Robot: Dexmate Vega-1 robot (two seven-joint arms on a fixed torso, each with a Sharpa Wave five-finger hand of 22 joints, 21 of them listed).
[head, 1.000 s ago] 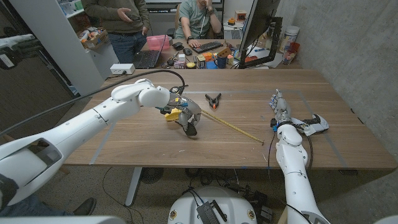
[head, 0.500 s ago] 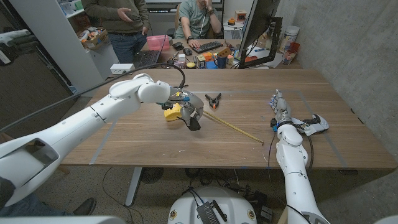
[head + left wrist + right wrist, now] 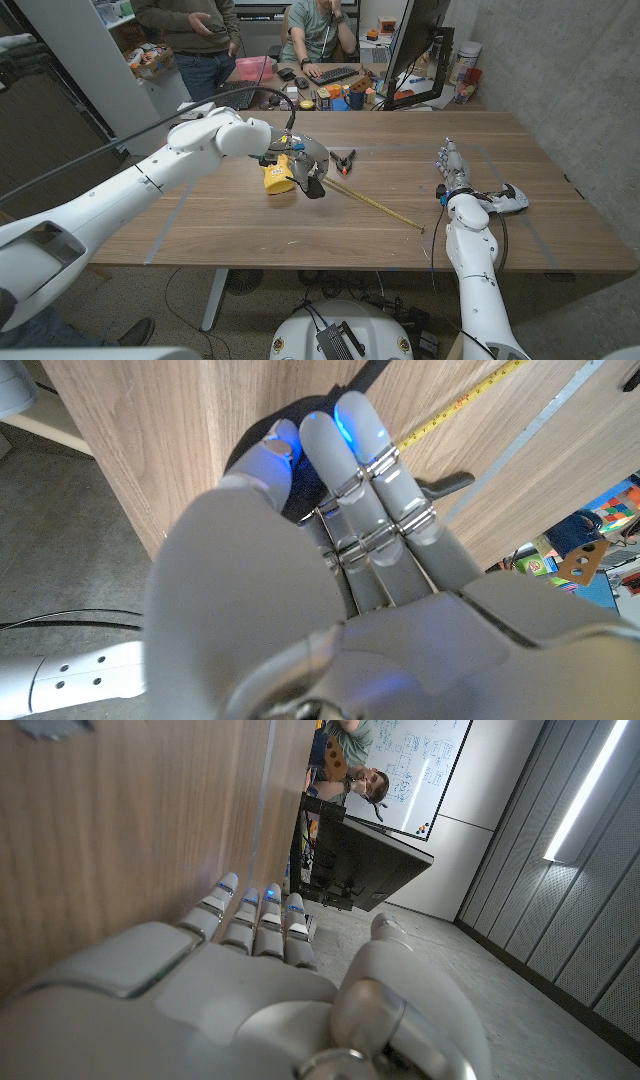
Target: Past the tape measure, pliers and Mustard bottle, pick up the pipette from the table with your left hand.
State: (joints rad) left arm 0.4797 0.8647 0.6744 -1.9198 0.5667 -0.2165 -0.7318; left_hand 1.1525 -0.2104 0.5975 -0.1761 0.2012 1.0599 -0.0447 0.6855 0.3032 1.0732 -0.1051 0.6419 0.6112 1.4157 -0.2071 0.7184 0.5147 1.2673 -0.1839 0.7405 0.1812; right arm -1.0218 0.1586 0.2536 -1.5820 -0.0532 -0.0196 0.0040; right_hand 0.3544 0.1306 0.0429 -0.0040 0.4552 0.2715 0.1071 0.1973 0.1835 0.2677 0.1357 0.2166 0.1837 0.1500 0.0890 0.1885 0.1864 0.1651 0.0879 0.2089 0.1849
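My left hand (image 3: pixel 307 176) above the surface (image 3: pixel 240 225) beside the mustard bottle (image 3: pixel 276 177), fingers curled, grasp I cannot tell, pipette (image 3: pixel 503 201) far across, just by my right hand (image 3: pixel 449 167) (fingers straight, holding nothing), pliers (image 3: pixel 343 160) and tape measure (image 3: pixel 375 202) between.

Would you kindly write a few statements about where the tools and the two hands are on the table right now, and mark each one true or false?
1. The pliers lie behind the extended yellow tape. True.
2. The left hand is beside the Mustard bottle. True.
3. The right hand is holding the pliers. False: it is apart from them near the table's right side, holding nothing.
4. The white and blue pipette lies at the table's left edge. False: it lies at the right, next to the right arm.
5. The tape is fully wound in. False: it runs out across the table.
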